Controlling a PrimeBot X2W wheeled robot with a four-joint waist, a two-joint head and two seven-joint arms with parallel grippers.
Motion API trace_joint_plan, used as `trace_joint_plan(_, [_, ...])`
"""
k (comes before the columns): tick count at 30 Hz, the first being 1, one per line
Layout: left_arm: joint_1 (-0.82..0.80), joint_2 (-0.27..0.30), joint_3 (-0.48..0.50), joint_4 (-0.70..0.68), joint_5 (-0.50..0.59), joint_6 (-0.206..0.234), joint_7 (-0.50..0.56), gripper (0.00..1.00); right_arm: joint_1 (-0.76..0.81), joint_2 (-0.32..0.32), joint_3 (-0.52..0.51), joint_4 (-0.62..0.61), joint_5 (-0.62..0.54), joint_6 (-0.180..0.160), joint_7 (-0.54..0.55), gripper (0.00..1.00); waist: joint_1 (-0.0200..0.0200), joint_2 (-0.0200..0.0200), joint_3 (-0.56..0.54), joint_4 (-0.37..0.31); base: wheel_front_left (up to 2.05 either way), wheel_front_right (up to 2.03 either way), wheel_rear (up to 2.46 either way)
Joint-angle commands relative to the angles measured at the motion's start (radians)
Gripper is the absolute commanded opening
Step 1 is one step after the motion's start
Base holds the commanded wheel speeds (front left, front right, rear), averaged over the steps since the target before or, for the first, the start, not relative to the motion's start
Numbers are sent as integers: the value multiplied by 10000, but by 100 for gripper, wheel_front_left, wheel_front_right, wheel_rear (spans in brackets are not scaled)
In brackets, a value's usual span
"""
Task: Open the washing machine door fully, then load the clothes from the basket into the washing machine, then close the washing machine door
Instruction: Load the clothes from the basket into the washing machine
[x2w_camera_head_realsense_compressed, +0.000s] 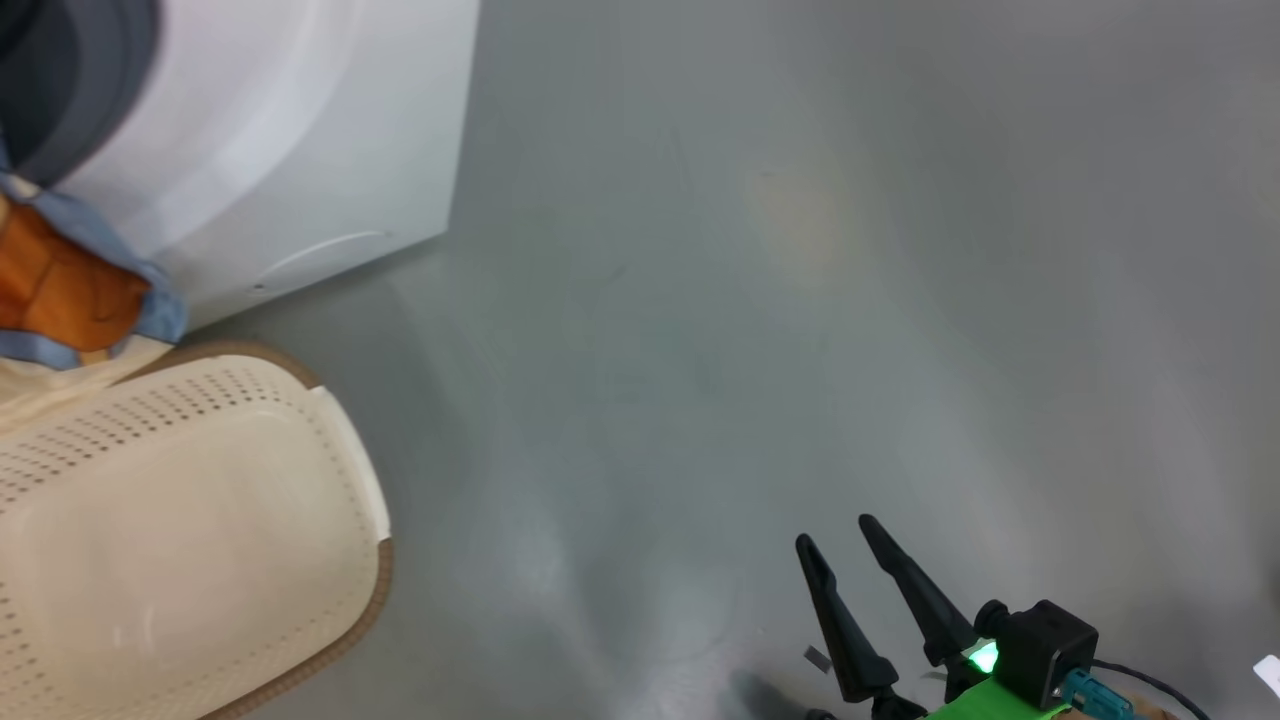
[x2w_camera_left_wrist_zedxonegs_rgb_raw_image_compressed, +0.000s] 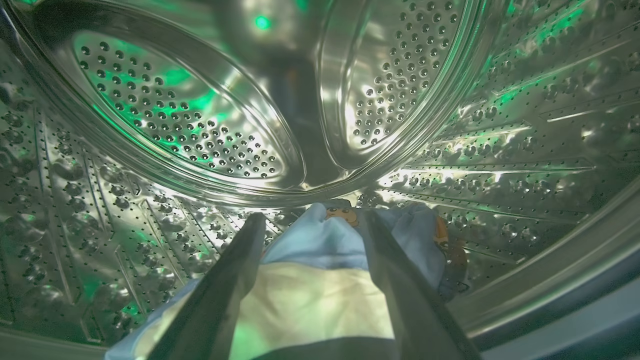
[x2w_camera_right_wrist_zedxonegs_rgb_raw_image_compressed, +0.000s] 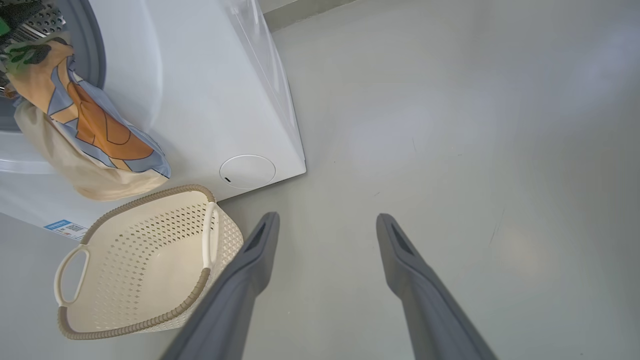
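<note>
My left gripper (x2w_camera_left_wrist_zedxonegs_rgb_raw_image_compressed: 311, 217) is inside the perforated steel drum (x2w_camera_left_wrist_zedxonegs_rgb_raw_image_compressed: 200, 125) of the white washing machine (x2w_camera_right_wrist_zedxonegs_rgb_raw_image_compressed: 200, 100). Its fingers stand wide apart, with the light blue and cream clothes (x2w_camera_left_wrist_zedxonegs_rgb_raw_image_compressed: 320, 300) lying loose between them. Part of the clothes (x2w_camera_right_wrist_zedxonegs_rgb_raw_image_compressed: 85, 125), orange, blue and cream, hangs out over the grey gasket and down the machine's front, just above the cream basket (x2w_camera_right_wrist_zedxonegs_rgb_raw_image_compressed: 140, 202), whose inside looks bare. The head view shows the same clothes (x2w_camera_head_realsense_compressed: 70, 290), basket (x2w_camera_head_realsense_compressed: 370, 600) and machine (x2w_camera_head_realsense_compressed: 300, 130) at the left. My right gripper (x2w_camera_head_realsense_compressed: 836, 533) (x2w_camera_right_wrist_zedxonegs_rgb_raw_image_compressed: 327, 217) hangs open over the floor, holding nothing. The washing machine door is out of view.
Smooth grey floor (x2w_camera_head_realsense_compressed: 800, 300) stretches to the right of the machine and basket. A round white service flap (x2w_camera_right_wrist_zedxonegs_rgb_raw_image_compressed: 247, 171) sits low on the machine's front, and a blue sticker (x2w_camera_right_wrist_zedxonegs_rgb_raw_image_compressed: 65, 227) is at its bottom edge beside the basket.
</note>
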Motion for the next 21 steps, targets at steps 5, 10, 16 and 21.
trace_joint_plan(5, [119, -46, 152, 12, -258, 178, -91, 100, -282, -152, 13, -67, -186, 16, -49, 100, -1, 0, -530, 674, 0, 0, 0])
trace_joint_plan(10, [629, -562, 261, -67, -611, 75, -160, 100, -464, -152, -239, -9, -356, 16, -49, 100, -1, 0, -758, 1209, 0, 0, 0])
trace_joint_plan(16, [1610, -1267, 409, -943, -1123, -364, -218, 100, -479, -152, -681, -45, -668, 16, -49, 100, -1, 0, -861, 1893, 0, 0, 0])
trace_joint_plan(21, [3173, -1738, 365, -2548, -1310, -585, -233, 100, -432, -152, -1002, -52, -984, 16, -49, 100, -1, 0, -932, 2391, 0, 0, 0])
